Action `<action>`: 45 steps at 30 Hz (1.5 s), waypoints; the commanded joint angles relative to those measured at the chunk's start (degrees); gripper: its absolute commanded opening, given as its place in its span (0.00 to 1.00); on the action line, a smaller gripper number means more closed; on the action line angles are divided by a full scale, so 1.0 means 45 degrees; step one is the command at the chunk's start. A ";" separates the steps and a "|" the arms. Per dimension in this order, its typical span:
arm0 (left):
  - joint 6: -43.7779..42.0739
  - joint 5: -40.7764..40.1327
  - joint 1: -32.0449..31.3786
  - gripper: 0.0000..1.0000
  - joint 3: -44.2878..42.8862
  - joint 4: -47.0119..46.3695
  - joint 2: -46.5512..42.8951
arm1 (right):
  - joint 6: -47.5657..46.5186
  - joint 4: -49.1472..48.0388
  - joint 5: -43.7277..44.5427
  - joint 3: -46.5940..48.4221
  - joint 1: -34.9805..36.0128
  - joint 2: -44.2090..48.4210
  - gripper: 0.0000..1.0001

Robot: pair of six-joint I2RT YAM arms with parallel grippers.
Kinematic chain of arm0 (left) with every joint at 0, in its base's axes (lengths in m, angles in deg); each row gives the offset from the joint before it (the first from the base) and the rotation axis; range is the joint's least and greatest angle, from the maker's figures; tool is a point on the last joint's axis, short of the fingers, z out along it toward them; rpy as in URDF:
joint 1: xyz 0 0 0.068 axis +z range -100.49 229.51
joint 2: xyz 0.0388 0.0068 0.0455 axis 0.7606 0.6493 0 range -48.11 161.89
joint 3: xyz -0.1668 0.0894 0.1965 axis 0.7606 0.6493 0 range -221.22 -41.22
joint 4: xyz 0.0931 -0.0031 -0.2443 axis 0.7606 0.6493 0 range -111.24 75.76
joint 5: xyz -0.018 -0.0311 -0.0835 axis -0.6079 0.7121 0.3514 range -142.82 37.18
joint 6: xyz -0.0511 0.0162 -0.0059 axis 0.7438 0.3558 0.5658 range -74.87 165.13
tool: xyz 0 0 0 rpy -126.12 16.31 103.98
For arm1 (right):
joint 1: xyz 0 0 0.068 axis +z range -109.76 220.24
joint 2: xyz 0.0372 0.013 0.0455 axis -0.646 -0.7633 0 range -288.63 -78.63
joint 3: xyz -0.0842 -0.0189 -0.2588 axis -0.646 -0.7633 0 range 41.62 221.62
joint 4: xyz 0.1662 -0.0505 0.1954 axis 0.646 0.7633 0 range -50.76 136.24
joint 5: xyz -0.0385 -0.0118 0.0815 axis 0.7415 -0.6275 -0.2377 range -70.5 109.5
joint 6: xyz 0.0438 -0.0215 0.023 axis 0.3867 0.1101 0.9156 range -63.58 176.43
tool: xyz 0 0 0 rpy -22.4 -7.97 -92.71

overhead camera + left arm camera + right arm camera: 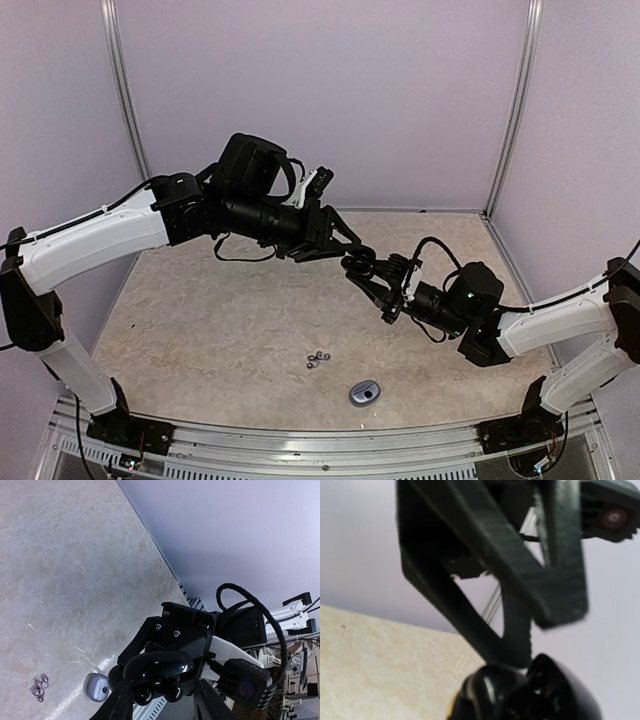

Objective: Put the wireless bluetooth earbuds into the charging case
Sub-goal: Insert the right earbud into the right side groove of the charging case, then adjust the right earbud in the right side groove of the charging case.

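A glossy black charging case [159, 666] hangs open in mid-air above the table, with two black earbuds [174, 694] sitting at its lower edge. My right gripper [366, 272] is shut on it from behind. The case fills the bottom of the right wrist view [520, 692], where my own fingers are hidden. My left gripper [162, 707] is open, its fingers [117, 705] spread to either side of the case; it also shows in the top view [343, 246]. The silvery-grey earbuds [318, 360] lie in a small cluster on the table, also seen in the left wrist view [40, 687].
A closed silvery-grey oval case [365, 392] lies on the table near the front edge, just right of the loose buds; it also shows in the left wrist view [97, 687]. Pale walls enclose the beige table [200, 320] at the back and sides.
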State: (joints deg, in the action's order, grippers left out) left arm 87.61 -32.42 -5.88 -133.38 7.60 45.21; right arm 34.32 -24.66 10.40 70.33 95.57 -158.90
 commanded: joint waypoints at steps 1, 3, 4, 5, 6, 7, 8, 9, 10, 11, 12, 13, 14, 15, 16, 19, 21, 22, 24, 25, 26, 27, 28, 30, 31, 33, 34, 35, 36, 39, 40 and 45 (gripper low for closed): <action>-0.0895 -0.0839 0.0024 0.44 0.0562 -0.1673 -0.0903 | 0.0332 -0.0816 -0.0677 0.0026 0.0016 0.0316 0.00; -0.1394 -0.0950 -0.0056 0.44 0.0883 -0.2250 -0.1384 | 0.0474 -0.0793 -0.0789 0.0046 -0.0019 0.0299 0.00; -0.1747 -0.1154 -0.0112 0.45 0.1077 -0.2500 -0.1573 | 0.0586 -0.0773 -0.0863 0.0061 -0.0038 0.0299 0.00; -0.2143 -0.1338 -0.0146 0.45 0.1289 -0.2771 -0.1933 | 0.0732 -0.0755 -0.0955 0.0075 -0.0087 0.0313 0.00; -0.2646 -0.1503 -0.0167 0.45 0.1543 -0.3029 -0.2164 | 0.0906 -0.0685 -0.1091 0.0094 -0.0125 0.0342 0.00; -0.3205 -0.1785 -0.0170 0.45 0.1826 -0.3257 -0.2490 | 0.1124 -0.0573 -0.1240 0.0118 -0.0188 0.0377 0.00; -0.3653 -0.2096 -0.0170 0.45 0.2167 -0.3520 -0.2758 | 0.1292 -0.0415 -0.1420 0.0140 -0.0248 0.0460 0.00; -0.4222 -0.2252 -0.0170 0.45 0.2573 -0.3829 -0.3238 | 0.1435 -0.0249 -0.1649 0.0143 -0.0319 0.0526 0.00; -0.4950 -0.2359 -0.0180 0.45 0.2914 -0.4092 -0.3531 | 0.1595 -0.0028 -0.1830 0.0153 -0.0398 0.0666 0.00; -0.5675 -0.2492 -0.0215 0.45 0.3233 -0.4230 -0.3892 | 0.1781 0.0251 -0.2077 0.0186 -0.0496 0.0801 0.00; -0.6413 -0.2621 -0.0269 0.45 0.3556 -0.4379 -0.4284 | 0.2004 0.0552 -0.2344 0.0242 -0.0611 0.0967 0.00; -0.7033 -0.2723 -0.0358 0.44 0.3902 -0.4544 -0.4505 | 0.2240 0.0846 -0.2590 0.0290 -0.0696 0.1122 0.00; -0.7698 -0.2836 -0.0462 0.44 0.4196 -0.4621 -0.4773 | 0.2496 0.1044 -0.2907 0.0326 -0.0787 0.1237 0.00; -0.8302 -0.2945 -0.0597 0.44 0.4392 -0.4616 -0.4925 | 0.2694 0.1269 -0.3220 0.0364 -0.0847 0.1361 0.00; -0.8809 -0.3032 -0.0748 0.44 0.4531 -0.4537 -0.5057 | 0.2849 0.1543 -0.3469 0.0428 -0.0884 0.1474 0.00; -1.0611 -0.2637 -0.1218 0.43 0.4653 -0.4222 -0.5008 | 0.3195 0.2434 -0.4258 0.0668 -0.0942 0.1742 0.00; -1.1480 -0.2552 -0.1619 0.39 0.4714 -0.4215 -0.4845 | 0.3392 0.2845 -0.4641 0.0788 -0.0946 0.1861 0.00; -1.1809 -0.2531 -0.1767 0.38 0.4708 -0.4252 -0.4782 | 0.3480 0.3003 -0.4811 0.0820 -0.0948 0.1910 0.00; -1.2271 -0.2196 -0.1981 0.33 0.4662 -0.4294 -0.4500 | 0.3614 0.3283 -0.5070 0.0909 -0.0943 0.2022 0.00; -1.2494 -0.2123 -0.2052 0.32 0.4633 -0.4299 -0.4403 | 0.3623 0.3419 -0.5116 0.0937 -0.0957 0.2081 0.00; -1.2712 -0.2070 -0.2146 0.29 0.4598 -0.4273 -0.4250 | 0.3629 0.3560 -0.5141 0.0958 -0.0942 0.2145 0.00; -1.2905 -0.2058 -0.2207 0.26 0.4547 -0.4252 -0.4159 | 0.3624 0.3705 -0.5145 0.0988 -0.0947 0.2180 0.00; -1.3032 -0.2052 -0.2283 0.24 0.4470 -0.4223 -0.4031 | 0.3609 0.3862 -0.5160 0.1011 -0.0948 0.2226 0.00; -1.3280 -0.2013 -0.2433 0.22 0.4249 -0.4124 -0.3697 | 0.3568 0.4208 -0.5269 0.1092 -0.0948 0.2251 0.00; -1.3406 -0.2080 -0.2545 0.22 0.4174 -0.4065 -0.3572 | 0.3566 0.4311 -0.5361 0.1131 -0.0941 0.2252 0.00; -1.3579 -0.2239 -0.2700 0.22 0.3970 -0.3931 -0.3237 | 0.3599 0.4379 -0.5469 0.1176 -0.0932 0.2252 0.00; -1.3622 -0.2243 -0.2737 0.22 0.3883 -0.3870 -0.3140 | 0.3621 0.4378 -0.5493 0.1178 -0.0931 0.2276 0.00; -1.3620 -0.2256 -0.2769 0.21 0.3835 -0.3848 -0.3015 | 0.3624 0.4349 -0.5513 0.1179 -0.0931 0.2272 0.00; -1.3619 -0.2269 -0.2785 0.22 0.3822 -0.3882 -0.2917 | 0.3624 0.4340 -0.5530 0.1196 -0.0931 0.2271 0.00; -1.3572 -0.2401 -0.2801 0.21 0.3784 -0.3940 -0.2759 | 0.3614 0.4346 -0.5665 0.1232 -0.0934 0.2292 0.00; -1.3535 -0.2427 -0.2804 0.21 0.3769 -0.3962 -0.2697 | 0.3596 0.4355 -0.5681 0.1237 -0.0907 0.2310 0.00; -1.3310 -0.2482 -0.2796 0.18 0.3684 -0.4082 -0.2540 | 0.3445 0.4473 -0.5731 0.1185 -0.0879 0.2346 0.00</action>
State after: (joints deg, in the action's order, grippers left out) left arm 27.74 -43.06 -18.19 -114.65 -9.69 33.21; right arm 49.90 -4.77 -14.43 74.07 91.57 -149.94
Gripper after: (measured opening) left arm 0.190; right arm 0.232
